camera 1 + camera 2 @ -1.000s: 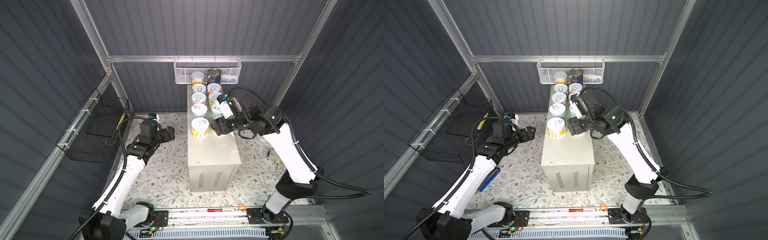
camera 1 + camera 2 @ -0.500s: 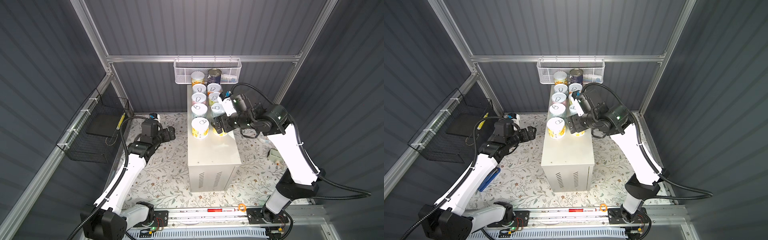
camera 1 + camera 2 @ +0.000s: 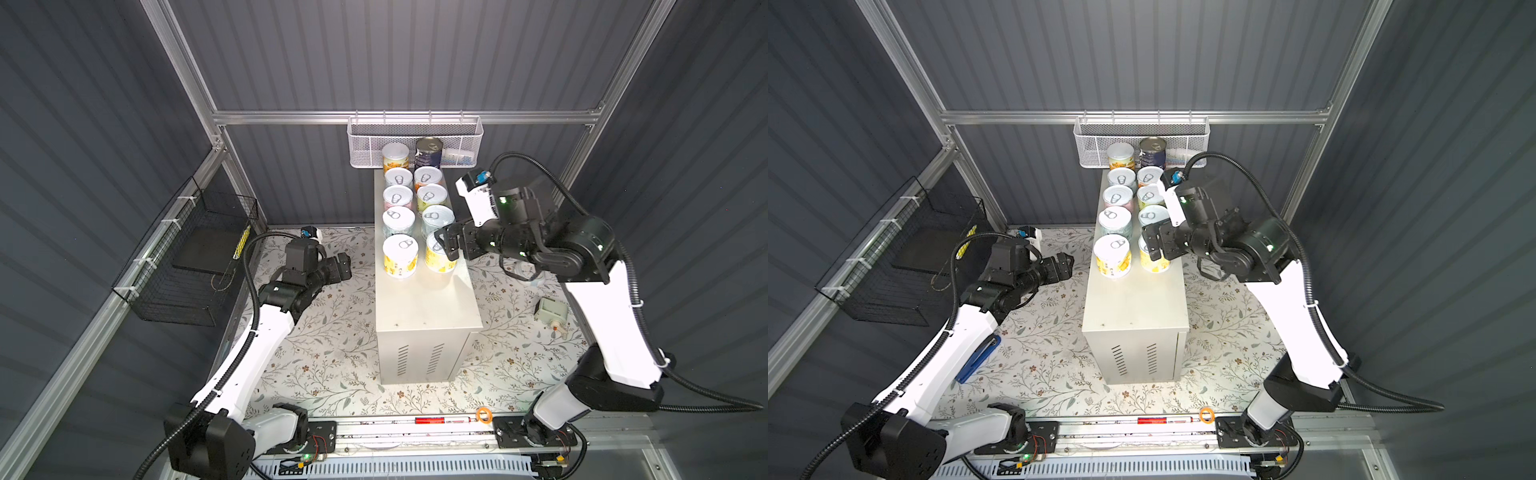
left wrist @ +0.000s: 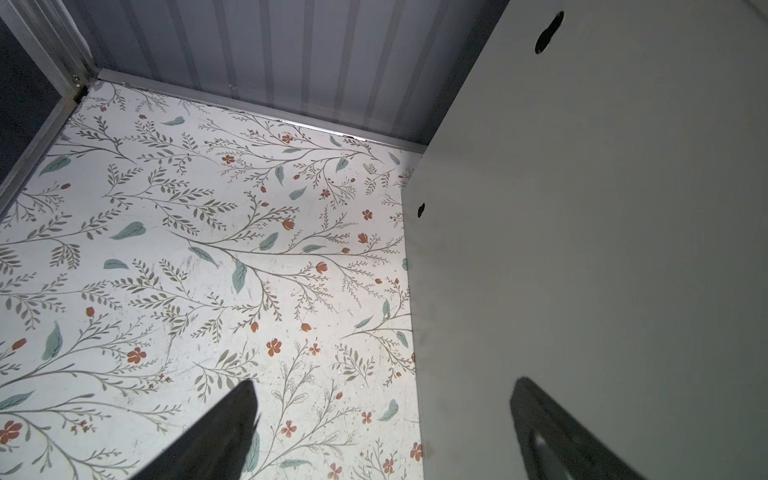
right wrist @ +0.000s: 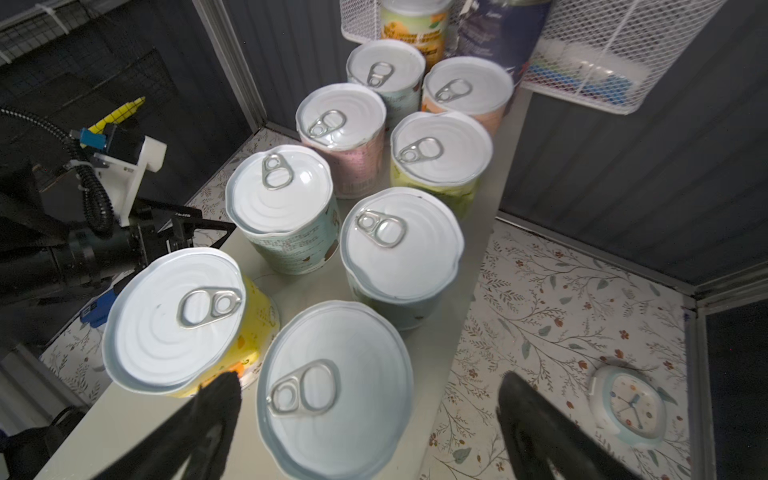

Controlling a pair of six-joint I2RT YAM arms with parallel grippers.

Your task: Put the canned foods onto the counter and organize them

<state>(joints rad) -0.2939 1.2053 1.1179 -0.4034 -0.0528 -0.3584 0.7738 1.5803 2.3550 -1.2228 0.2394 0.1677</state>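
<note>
Spreading wide, the right gripper (image 5: 370,415) now straddles the nearest yellow can (image 5: 336,386) at the front of the counter (image 3: 424,303). A second ago its jaws sat narrower about that can. Now the right wrist view shows a gap on each side of the lid. One fingertip (image 5: 220,399) stands between this can and its yellow neighbour (image 5: 174,316); the other hangs past the counter's right edge. Can released, upright on the counter top.

In both top views the right gripper (image 3: 446,249) (image 3: 1154,245) has drawn back a little toward the counter's right side since the earlier frame, and its wrist has swung outward with it. The lid is partly hidden beneath it; the label shows (image 3: 436,264).

Canned foods: ten, all on the counter, two rows of five running from near the counter's middle to its far end. Order unchanged from a second ago. The navy can (image 3: 428,151) stands at the far end, just under the white mesh basket (image 3: 415,133).

The left gripper (image 3: 343,266) (image 3: 1065,266) hangs beside the counter's left wall over the floral mat (image 3: 332,345), jaws apart, holding nothing. Position matches the earlier frame nearly exactly. Its wrist view shows one fingertip (image 4: 245,399) before the mat, the other before the counter wall (image 4: 602,249).

A pale clock (image 5: 627,403) lies on the mat, right of the counter.
</note>
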